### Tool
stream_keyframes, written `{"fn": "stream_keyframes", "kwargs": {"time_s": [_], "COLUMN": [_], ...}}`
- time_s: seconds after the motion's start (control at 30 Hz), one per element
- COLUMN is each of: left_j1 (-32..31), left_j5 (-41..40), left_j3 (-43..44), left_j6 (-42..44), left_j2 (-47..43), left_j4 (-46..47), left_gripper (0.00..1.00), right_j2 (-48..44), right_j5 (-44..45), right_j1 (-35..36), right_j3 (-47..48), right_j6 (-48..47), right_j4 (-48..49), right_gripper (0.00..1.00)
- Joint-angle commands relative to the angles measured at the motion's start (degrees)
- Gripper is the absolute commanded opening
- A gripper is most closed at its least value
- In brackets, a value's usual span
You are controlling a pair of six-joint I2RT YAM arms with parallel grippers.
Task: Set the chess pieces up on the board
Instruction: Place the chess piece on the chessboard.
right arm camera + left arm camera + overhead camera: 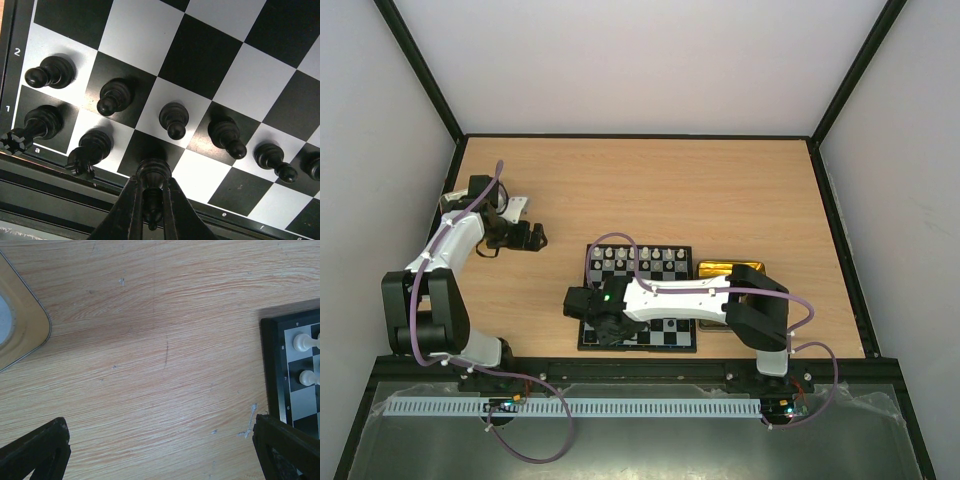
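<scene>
The board [665, 330] lies in front of the right arm, with white chess pieces [640, 258] lined along its far edge. My right gripper [610, 325] hangs over the board's near left corner. In the right wrist view that gripper [152, 200] is shut on the upper part of a black piece [153, 175]. The piece's base sits on a dark square of the nearest row, beside a black knight [90, 150] and rook [37, 125]. Black pawns [173, 119] fill the row behind. My left gripper [159, 427] is open over bare wood left of the board [295, 405].
A gold tin [730, 270] stands against the board's right side, partly under the right arm. A silver lid [20, 330] lies at the far left near the left gripper [525, 237]. Black rails bound the wooden table [720, 190].
</scene>
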Motion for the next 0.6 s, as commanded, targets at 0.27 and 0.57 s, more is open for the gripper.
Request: {"fn": "stream_keyframes", "kwargs": {"time_s": [0.27,0.57], "left_j1": [-0.21,-0.22], "left_j5": [-0.3,-0.11], "left_j3": [-0.54,-0.56], "left_j6": [0.02,0.02], "left_j2": [-1.32,-0.95], "left_j4": [-0.32,-0.15], "left_gripper": [0.99,0.99], "right_j2": [1.71,1.68], "right_j5": [-0.51,-0.36], "right_j1": [-0.15,-0.15], "right_j3": [0.71,0.95], "right_j6": [-0.94,-1.11], "right_j4": [-0.13,-0.18], "right_gripper": [0.09,0.16]}}
